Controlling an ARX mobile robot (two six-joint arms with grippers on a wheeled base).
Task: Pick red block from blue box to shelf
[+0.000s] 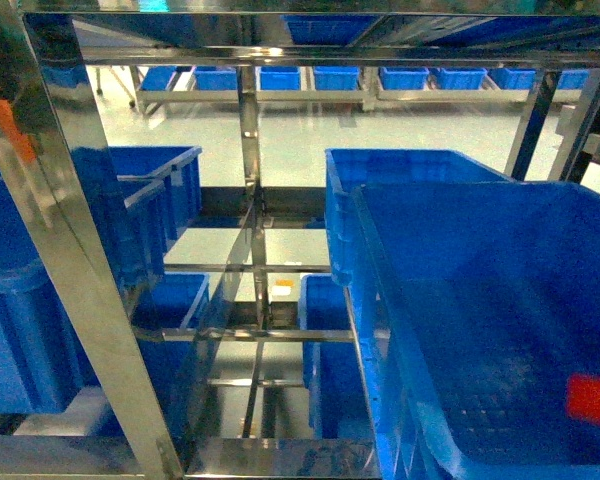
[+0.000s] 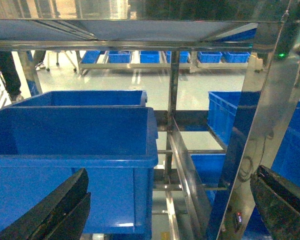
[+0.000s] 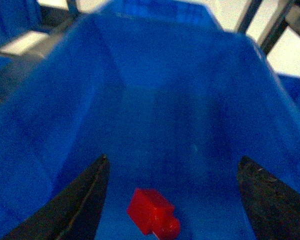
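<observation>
Now the right gripper (image 3: 172,200) hangs over the blue box (image 3: 65,115), its fingers spread wide apart with the red block (image 3: 151,214) lying on the box floor between them, nearer the left finger. From the head camera the block (image 1: 593,398) sits low at the right end of the box (image 1: 380,300), well inside the walls. To my eye the step in hand is the descent for the grasp, and it wants centring first: shift toward the block so both fingers clear it evenly, then come straight down. The block lies tipped on its side, stud pointing toward the camera and a little right, long axis running diagonally across the box floor, so a slight wrist turn would square the fingers to its flat faces. The left gripper (image 2: 165,210) waits open beside the shelf (image 2: 260,125), empty.
</observation>
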